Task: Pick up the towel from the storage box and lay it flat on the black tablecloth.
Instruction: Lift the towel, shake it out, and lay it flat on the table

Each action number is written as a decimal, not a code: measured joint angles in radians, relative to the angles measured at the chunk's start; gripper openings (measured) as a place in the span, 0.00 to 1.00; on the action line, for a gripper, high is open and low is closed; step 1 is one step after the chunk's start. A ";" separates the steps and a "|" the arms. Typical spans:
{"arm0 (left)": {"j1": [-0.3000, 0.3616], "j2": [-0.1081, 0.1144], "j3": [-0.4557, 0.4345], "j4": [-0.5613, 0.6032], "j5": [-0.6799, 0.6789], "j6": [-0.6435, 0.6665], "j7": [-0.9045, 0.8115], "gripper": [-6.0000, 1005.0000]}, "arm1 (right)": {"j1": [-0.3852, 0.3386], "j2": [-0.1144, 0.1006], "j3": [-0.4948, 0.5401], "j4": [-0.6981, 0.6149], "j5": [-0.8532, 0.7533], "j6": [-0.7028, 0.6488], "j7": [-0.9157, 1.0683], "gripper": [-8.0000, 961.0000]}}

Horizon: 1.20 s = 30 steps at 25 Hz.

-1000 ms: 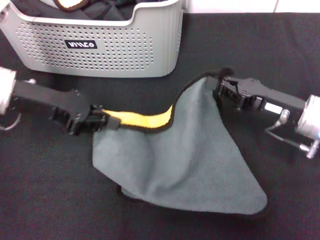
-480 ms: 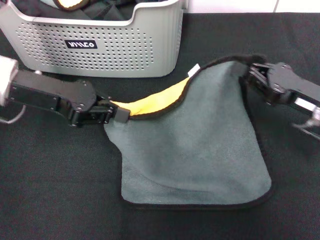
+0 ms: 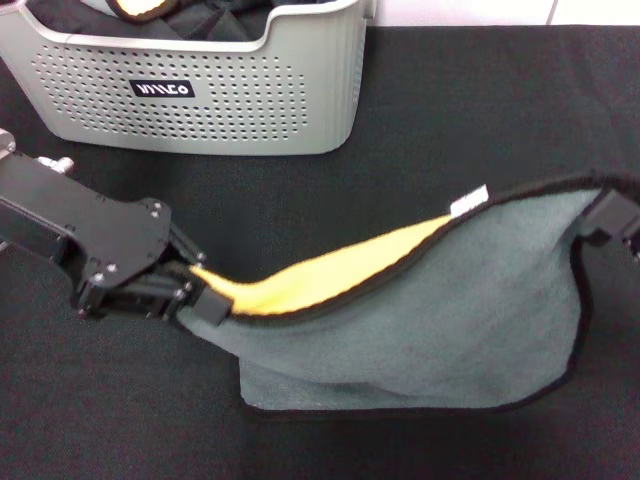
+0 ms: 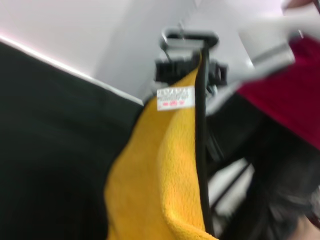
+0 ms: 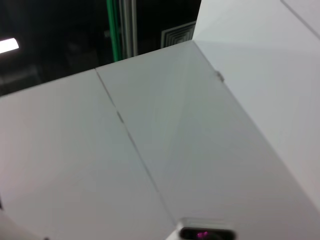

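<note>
— Two pincers share this stretch. Across the black tablecloth (image 3: 450,110) on the bench, the towel (image 3: 450,320) hangs in the lower middle of the frame, grey-green face up, yellow showing along its far edge, near hem touching the cloth.

— And the storage box (image 3: 200,95)?

— Upper left, well apart. The left pincer (image 3: 205,300), lower left, is clamped on one corner; the right pincer (image 3: 610,215), at the right edge, seems closed on the other.

— Best approach?

— I'd keep the far edge taut, lower both evenly, and release only once flat.
</note>
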 joint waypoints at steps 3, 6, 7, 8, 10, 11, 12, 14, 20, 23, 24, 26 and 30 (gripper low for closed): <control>-0.022 0.038 0.109 0.001 -0.048 0.003 0.003 0.05 | 0.002 0.012 -0.001 -0.006 -0.034 -0.013 0.032 0.02; -0.033 0.066 0.149 0.008 -0.085 0.005 0.005 0.05 | 0.014 0.025 -0.002 -0.009 -0.066 -0.018 0.064 0.03; -0.032 0.076 0.152 0.017 -0.099 0.007 0.004 0.05 | 0.017 0.028 -0.002 -0.010 -0.073 -0.020 0.072 0.03; -0.028 0.087 0.154 0.030 -0.113 0.009 0.003 0.05 | 0.021 0.031 -0.002 -0.012 -0.078 -0.024 0.080 0.03; -0.015 0.107 0.157 0.060 -0.148 0.010 0.000 0.05 | 0.027 0.038 -0.002 -0.014 -0.085 -0.041 0.097 0.03; -0.006 0.118 0.158 0.078 -0.167 0.011 0.000 0.05 | 0.029 0.041 -0.001 -0.014 -0.087 -0.053 0.104 0.03; 0.006 0.130 0.159 0.101 -0.190 0.011 -0.001 0.05 | 0.032 0.045 0.002 -0.016 -0.087 -0.068 0.111 0.03; 0.029 0.151 0.165 0.145 -0.235 0.011 -0.004 0.05 | 0.033 0.048 0.006 -0.031 -0.087 -0.084 0.121 0.03; 0.079 0.211 0.171 0.251 -0.374 0.013 -0.008 0.05 | 0.034 0.038 0.011 -0.120 -0.077 -0.087 0.141 0.03; 0.103 0.236 0.174 0.293 -0.430 0.014 -0.008 0.05 | 0.037 0.037 0.011 -0.131 -0.082 -0.087 0.162 0.03; 0.109 0.241 0.179 0.306 -0.439 0.015 -0.008 0.05 | 0.037 0.037 0.009 -0.131 -0.083 -0.087 0.168 0.03; 0.126 0.253 0.199 0.333 -0.459 0.015 -0.009 0.05 | 0.035 0.041 0.003 -0.127 -0.086 -0.087 0.178 0.03; 0.165 0.265 0.236 0.355 -0.474 0.016 -0.008 0.05 | 0.023 0.057 0.000 -0.115 -0.111 -0.074 0.203 0.03</control>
